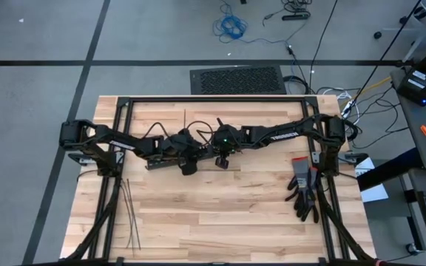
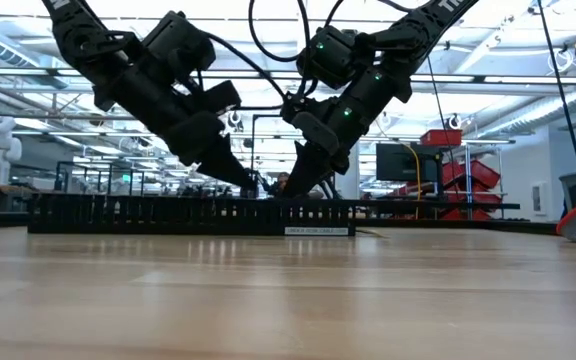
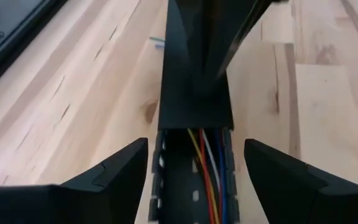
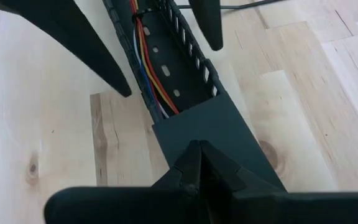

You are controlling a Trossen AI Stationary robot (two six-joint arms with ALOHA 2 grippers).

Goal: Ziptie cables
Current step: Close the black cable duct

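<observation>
Near: my right gripper (image 4: 197, 149) pinched shut on duct cover (image 4: 213, 134) | left gripper (image 3: 194, 165) wide, empty, straddling duct (image 3: 194, 193) | cables (image 3: 209, 168) inside, between its fingers | spare zipties (image 1: 130, 214) well apart, one already round cables | step: ziptying cables; next: tighten tie

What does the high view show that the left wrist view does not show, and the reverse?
Only the high view shows the zipties lying on the table near its left edge, a pair of gloves on the right, and both arms meeting over the duct. Only the left wrist view shows the cables lying inside the black duct, with the open left gripper on either side of it. Both show the duct and the wooden table.
</observation>
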